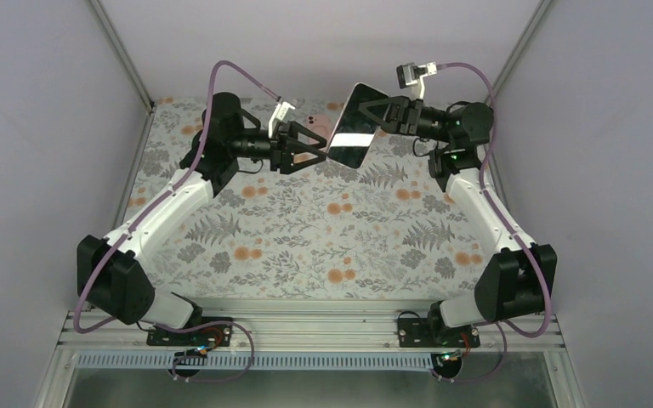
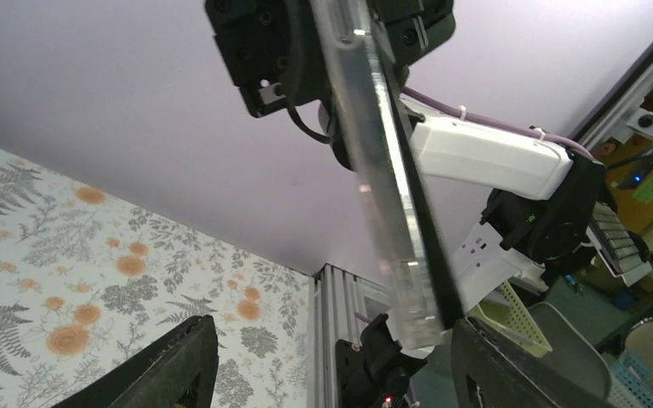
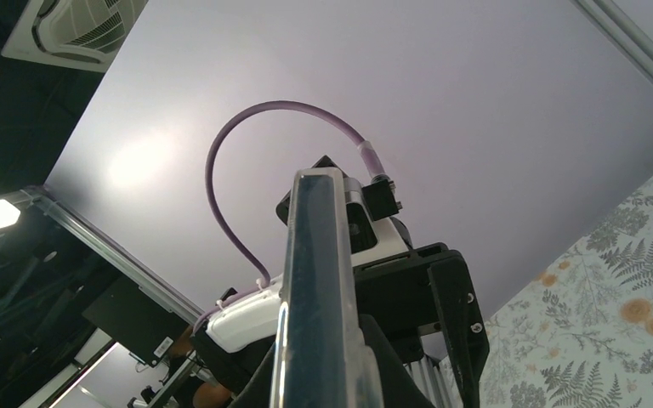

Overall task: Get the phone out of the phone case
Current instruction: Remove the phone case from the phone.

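The right gripper point(image 1: 367, 115) clamps the cased phone point(image 1: 357, 126) above the worktop's point(image 1: 306, 246) far edge. Its tilted lower end sits just ahead of the left gripper point(image 1: 325, 150), whose jaws stand apart.

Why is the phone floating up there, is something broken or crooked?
Nothing looks broken. The phone, in its clear case, hangs tilted above the table because the right end effector is clamped on it. The left end effector is open around its lower end.
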You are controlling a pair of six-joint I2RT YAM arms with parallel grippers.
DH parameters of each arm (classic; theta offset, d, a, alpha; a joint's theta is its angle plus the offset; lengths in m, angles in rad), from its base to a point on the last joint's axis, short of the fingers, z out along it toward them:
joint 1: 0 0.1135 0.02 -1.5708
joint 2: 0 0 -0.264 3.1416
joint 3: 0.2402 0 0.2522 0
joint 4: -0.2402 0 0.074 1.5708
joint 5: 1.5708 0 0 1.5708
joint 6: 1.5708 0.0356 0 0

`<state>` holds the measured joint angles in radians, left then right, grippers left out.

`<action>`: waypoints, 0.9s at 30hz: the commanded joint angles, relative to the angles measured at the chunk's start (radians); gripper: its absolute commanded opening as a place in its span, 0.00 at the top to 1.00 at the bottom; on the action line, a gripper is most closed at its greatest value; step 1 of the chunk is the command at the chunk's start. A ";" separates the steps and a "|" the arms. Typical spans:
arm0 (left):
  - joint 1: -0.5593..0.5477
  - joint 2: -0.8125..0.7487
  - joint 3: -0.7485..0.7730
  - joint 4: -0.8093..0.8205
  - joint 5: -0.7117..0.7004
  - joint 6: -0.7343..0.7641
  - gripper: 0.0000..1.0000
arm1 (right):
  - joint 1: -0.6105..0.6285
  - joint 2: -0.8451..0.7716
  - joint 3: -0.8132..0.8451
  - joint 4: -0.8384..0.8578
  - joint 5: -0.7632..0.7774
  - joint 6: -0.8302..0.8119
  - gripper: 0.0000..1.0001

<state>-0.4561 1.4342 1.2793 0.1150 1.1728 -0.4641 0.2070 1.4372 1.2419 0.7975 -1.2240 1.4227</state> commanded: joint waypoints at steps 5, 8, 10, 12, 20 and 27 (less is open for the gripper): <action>0.028 0.011 -0.042 0.095 -0.009 -0.079 0.33 | -0.003 -0.039 -0.016 0.160 0.029 0.099 0.96; 0.029 0.017 -0.040 0.093 -0.018 -0.083 0.34 | -0.003 -0.041 -0.020 0.173 0.029 0.103 0.96; 0.028 0.020 -0.038 0.094 -0.022 -0.087 0.34 | -0.002 -0.041 -0.025 0.175 0.027 0.103 0.96; 0.028 0.016 -0.045 0.130 0.004 -0.105 0.34 | -0.003 -0.043 -0.030 0.177 0.028 0.098 0.96; 0.027 -0.025 -0.153 0.543 0.113 -0.371 0.30 | -0.003 -0.037 -0.036 0.179 0.034 0.085 0.96; 0.019 -0.024 -0.126 0.450 0.071 -0.331 0.30 | -0.001 -0.035 -0.049 0.177 0.043 0.077 0.96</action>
<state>-0.4324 1.4361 1.1252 0.5659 1.2518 -0.8078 0.2073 1.4258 1.2045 0.9279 -1.2224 1.5009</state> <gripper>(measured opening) 0.702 0.083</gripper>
